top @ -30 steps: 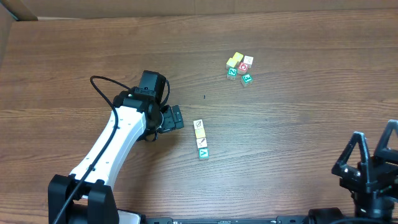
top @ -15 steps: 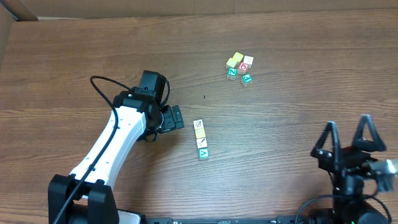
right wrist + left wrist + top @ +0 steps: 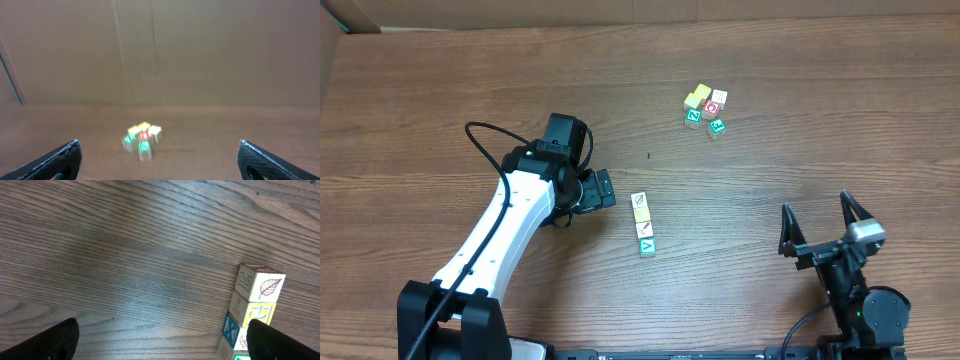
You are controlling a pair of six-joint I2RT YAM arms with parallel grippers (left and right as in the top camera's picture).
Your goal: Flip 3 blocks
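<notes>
1. Two grippers are in view, both empty. The right gripper (image 3: 814,203) is nearest, at the near right edge of the wooden table (image 3: 800,150). Its fingers (image 3: 787,235) are spread wide with nothing between them.
2. Left gripper (image 3: 603,190): carried by a white arm (image 3: 505,225) that reaches from the near left corner toward the middle of the table. In the left wrist view its dark fingertips (image 3: 55,340) stand far apart and grip nothing.
3. Line of blocks (image 3: 643,222): just to the right of the left gripper and not touching it. It runs near to far, with neighbouring blocks touching. The nearest block (image 3: 647,246) shows a green-edged face with a letter. The farthest block (image 3: 639,200) is white on top and, in the left wrist view, has a leaf drawing on one side.
4. Cluster of blocks (image 3: 705,110): well beyond the line, right of centre on the far part of the table — cream-yellow, white and green faces packed around a red-faced cube (image 3: 711,108). It is blurred in the right wrist view.
5. Cardboard wall (image 3: 200,50): upright behind the cluster, at the far edge — the farthest thing shown.
</notes>
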